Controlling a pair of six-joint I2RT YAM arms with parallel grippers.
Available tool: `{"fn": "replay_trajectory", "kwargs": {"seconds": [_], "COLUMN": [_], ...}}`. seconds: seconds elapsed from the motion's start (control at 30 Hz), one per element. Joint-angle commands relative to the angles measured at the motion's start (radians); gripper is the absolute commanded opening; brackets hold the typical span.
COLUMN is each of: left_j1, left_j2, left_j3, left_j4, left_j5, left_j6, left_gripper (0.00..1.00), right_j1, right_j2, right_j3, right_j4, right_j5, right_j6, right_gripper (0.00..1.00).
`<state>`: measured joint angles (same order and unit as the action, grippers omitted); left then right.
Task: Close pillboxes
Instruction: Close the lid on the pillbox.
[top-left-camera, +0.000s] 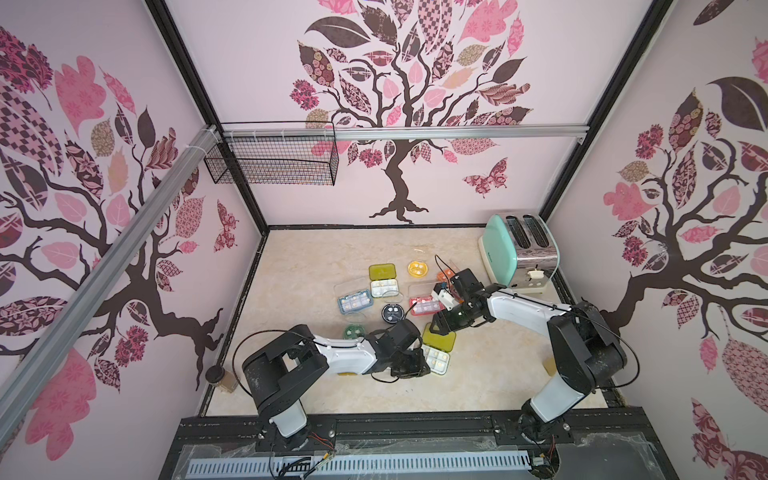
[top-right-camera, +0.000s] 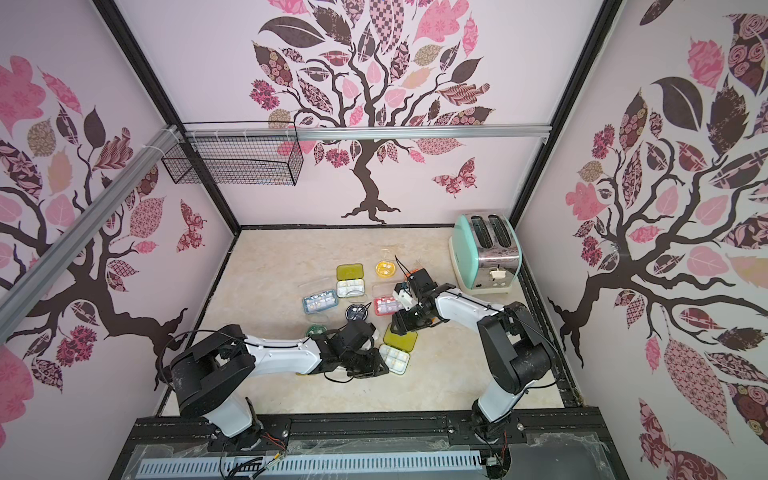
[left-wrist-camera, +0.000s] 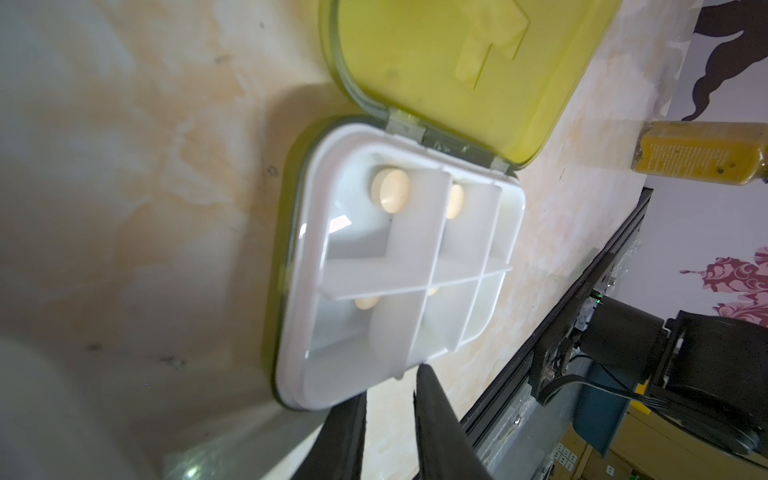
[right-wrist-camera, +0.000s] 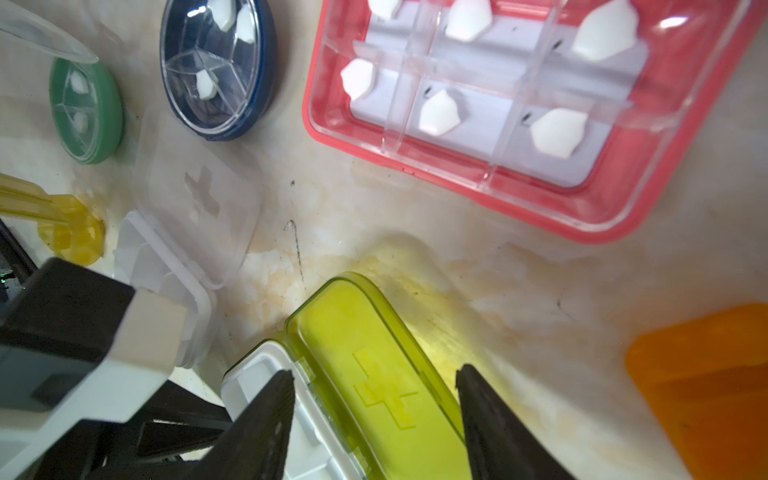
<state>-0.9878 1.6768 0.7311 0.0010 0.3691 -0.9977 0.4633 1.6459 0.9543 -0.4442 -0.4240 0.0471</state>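
Right wrist view: the right gripper (right-wrist-camera: 374, 371) is found at bottom centre, jaws spread wide astride the opened lime lid (right-wrist-camera: 353, 324); nothing is clamped. A red pillbox (right-wrist-camera: 478, 104) is noted at upper right, a navy round pillbox (right-wrist-camera: 216, 66) at upper left. In the left wrist view, the left gripper (left-wrist-camera: 392, 382) is seen at bottom centre, jaws parted narrowly and empty, just beside a corner of the white tray (left-wrist-camera: 395, 266). In both top views the lime pillbox (top-left-camera: 436, 360) (top-right-camera: 395, 358) is located at lower centre, between both grippers.

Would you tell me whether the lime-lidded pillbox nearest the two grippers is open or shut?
Open: the lime lid is swung back on its hinge, leaving the white tray and its pills uncovered.
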Motion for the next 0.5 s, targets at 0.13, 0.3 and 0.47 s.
{"fn": "replay_trajectory", "kwargs": {"seconds": [0.13, 0.3, 0.47], "left_j1": [0.012, 0.015, 0.015], "left_j2": [0.029, 0.033, 0.035], "left_j3": [-0.007, 0.005, 0.017], "left_j4": [-0.004, -0.001, -0.001], "left_j5": [-0.054, -0.061, -0.068], "left_j6": [-0.002, -0.002, -0.005], "left_gripper": [0.25, 0.25, 0.25], "right_j1": [0.006, 0.006, 0.006], "right_j2": [-0.067, -0.089, -0.158], "right_j3": [-0.019, -0.032, -0.055], "right_j4": [-0.068, -0.068, -0.062], "right_j5": [-0.081, -0.099, -0.120], "right_j6": [0.003, 0.016, 0.039], "right_gripper": [0.65, 0.64, 0.64]}}
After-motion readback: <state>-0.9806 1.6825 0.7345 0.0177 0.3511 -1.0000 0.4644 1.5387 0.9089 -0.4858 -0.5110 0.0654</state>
